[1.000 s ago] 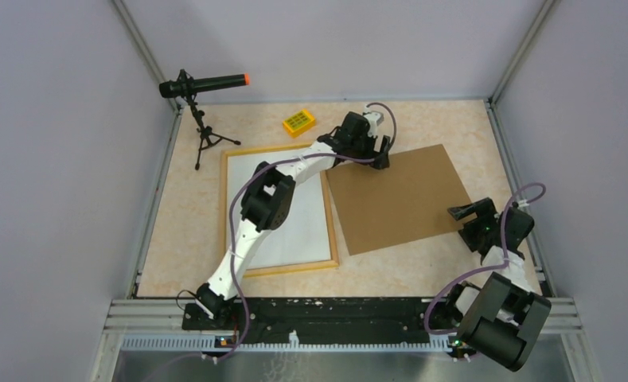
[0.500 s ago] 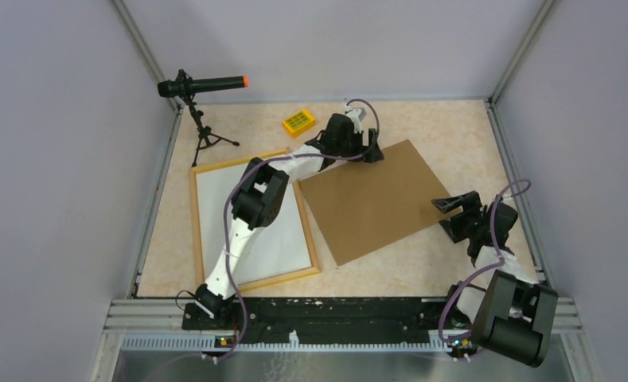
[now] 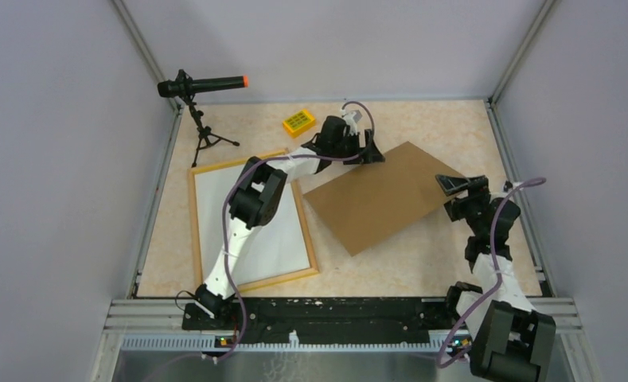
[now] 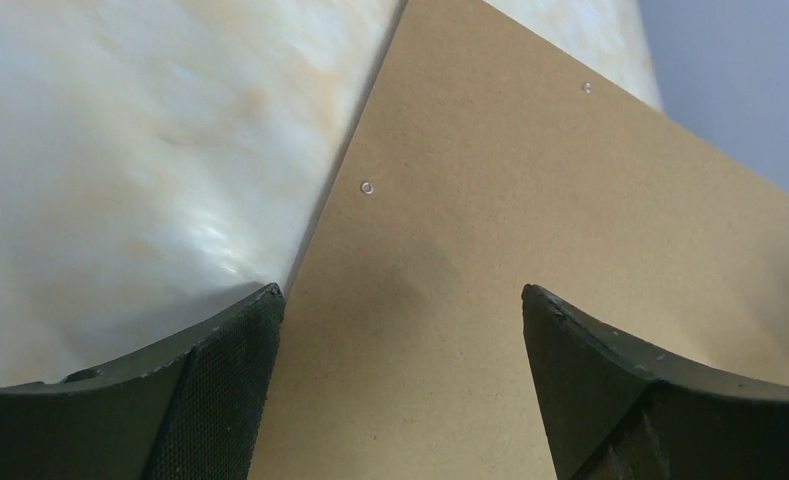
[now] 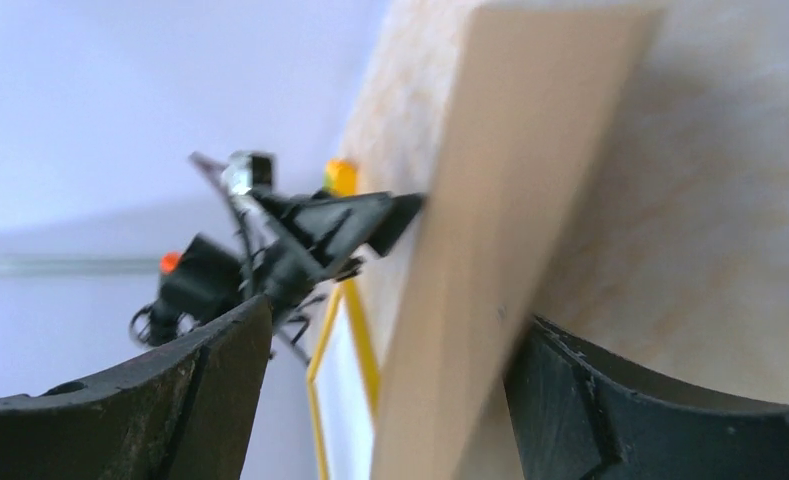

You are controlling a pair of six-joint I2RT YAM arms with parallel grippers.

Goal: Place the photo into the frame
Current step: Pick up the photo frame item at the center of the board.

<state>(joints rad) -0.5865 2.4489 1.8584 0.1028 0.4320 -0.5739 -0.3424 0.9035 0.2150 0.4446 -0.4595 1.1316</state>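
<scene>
Legible writing: a small yellow block (image 3: 298,122) near the tabletop's far edge carries a grid of dark marks, too small to read. Task items: a large thin-railed rectangular frame of light yellowish wood (image 3: 219,164) lies flat and slightly askew on the left half of the beige marbled tabletop (image 3: 454,127); the large rectangular paper photo (image 3: 212,208) lies inside its rails, plain white side up. A brown rectangular cardboard board (image 3: 382,195) sits skewed at centre-right, its left corner just beside the frame's right rail. Left gripper (image 3: 368,153): at the board's far corner, jaws spread wide over the brown surface (image 4: 450,200) close to its edge, holding nothing; contact with the board cannot be made out. Right gripper (image 3: 454,185): at the board's right corner, jaws wide and standing astride the board's edge (image 5: 470,230), not closed on it. A black microphone with an orange tip on a small tripod (image 3: 203,83) stands at the far left corner.
</scene>
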